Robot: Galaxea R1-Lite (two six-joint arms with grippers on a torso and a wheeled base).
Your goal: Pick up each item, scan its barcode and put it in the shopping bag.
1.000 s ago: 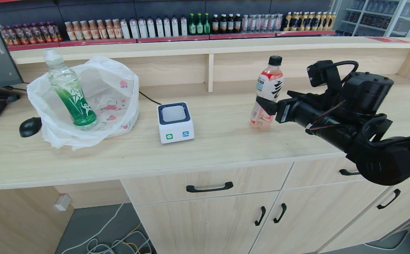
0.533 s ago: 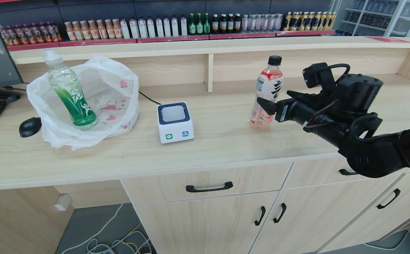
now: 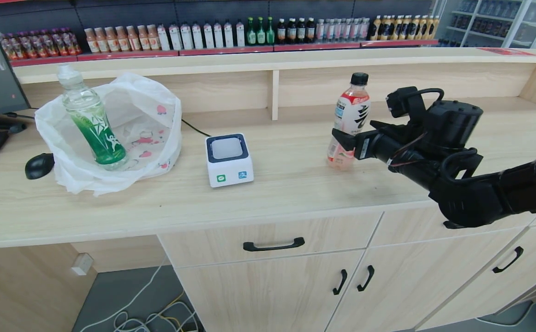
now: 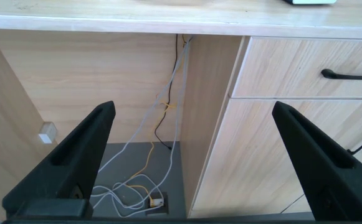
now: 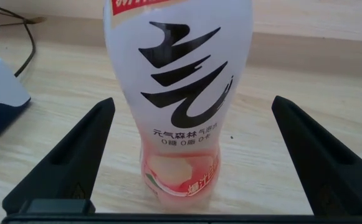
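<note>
Shopping bag (image 3: 157, 138) on the left of the desk (image 3: 157, 203) holds the green bottle (image 3: 93, 127); the scanner (image 3: 229, 159) sits mid-desk, both unmoved. The pink bottle (image 3: 348, 120) stands upright on the right. The right tool (image 3: 356, 134), fingers apart, has edged closer and straddles it. The left tool (image 4: 193, 115), fingers spread, hovers in front of the desk edge.

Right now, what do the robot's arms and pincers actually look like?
The right arm is matte black with bulky rounded joints, a looped black cable and thin red wires by the wrist. Both the right pincer and left pincer have two flat black wedge-shaped fingers.
</note>
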